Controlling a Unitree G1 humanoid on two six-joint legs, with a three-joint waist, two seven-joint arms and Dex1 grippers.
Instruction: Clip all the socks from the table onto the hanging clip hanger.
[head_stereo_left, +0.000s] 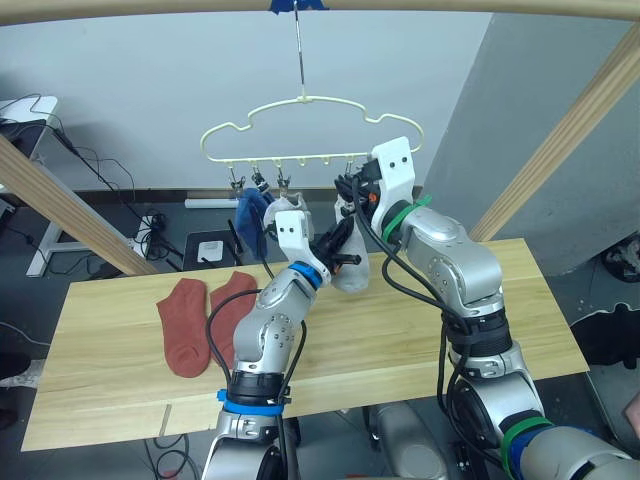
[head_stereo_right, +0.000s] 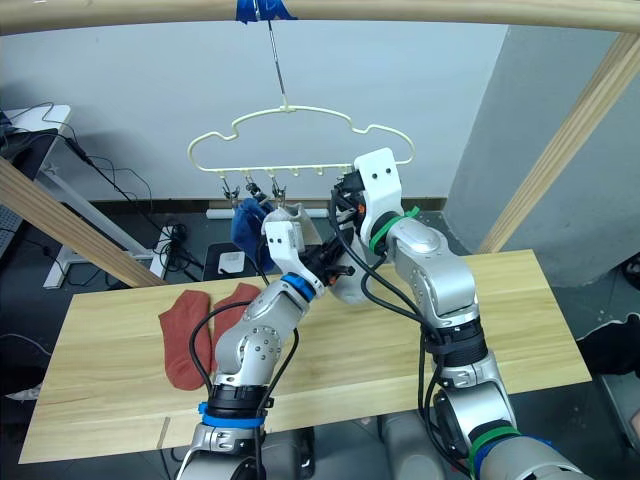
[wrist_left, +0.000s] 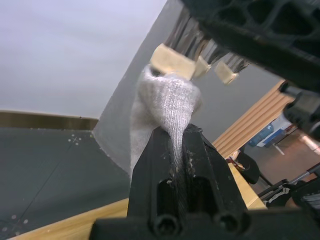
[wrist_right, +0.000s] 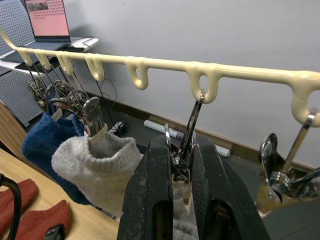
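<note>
Beneath the pale cream cloud-outlined wire clip hanger (head_stereo_left: 310, 128), the left gripper (wrist_left: 177, 150) has its fingers clamped on a soft light grey ankle sock (wrist_left: 167, 102), the right gripper (wrist_right: 182, 165) squeezes a small metal clip (wrist_right: 187, 137), and two rust-red socks (head_stereo_left: 200, 315) lie below on the light wooden-plank counter (head_stereo_left: 400, 340) (blue sock (wrist_right: 42, 137) already clipped).
</note>
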